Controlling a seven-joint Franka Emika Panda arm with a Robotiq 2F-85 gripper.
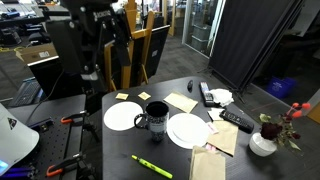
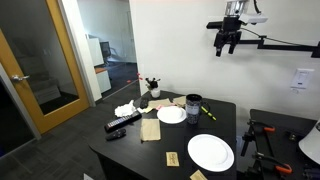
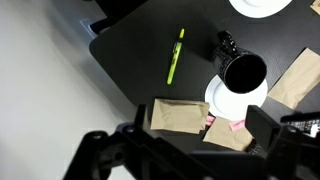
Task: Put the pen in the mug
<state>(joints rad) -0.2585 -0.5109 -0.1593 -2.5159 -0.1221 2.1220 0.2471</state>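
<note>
In an exterior view, shows the pen (image 1: 150, 166) flat on the dark table (image 1: 170, 150), close to the near edge and well apart from the mug (image 1: 156, 117). Shows that mug upright between two white plates (image 1: 188, 130), with a remote (image 1: 237, 120) and a small vase (image 1: 263, 142) of flowers farther along.

In an exterior view, catches the gripper (image 2: 229, 42) high over the table (image 2: 130, 150), fingers pointing down with a gap between them and nothing in it. Puts the mug (image 2: 193, 108) beside a plate (image 2: 171, 114), with the pen (image 2: 208, 113) only a small bright streak just past it.

In the wrist view, looks down on the pen (image 3: 175, 55), alone on bare table (image 3: 130, 50) near the curved edge and apart from the mug (image 3: 243, 70). Shows the mug mouth up against a plate (image 3: 232, 100), with brown paper bags (image 3: 178, 115) close by. Frames the gripper (image 3: 192, 130) at the bottom, spread wide and holding nothing.
</note>
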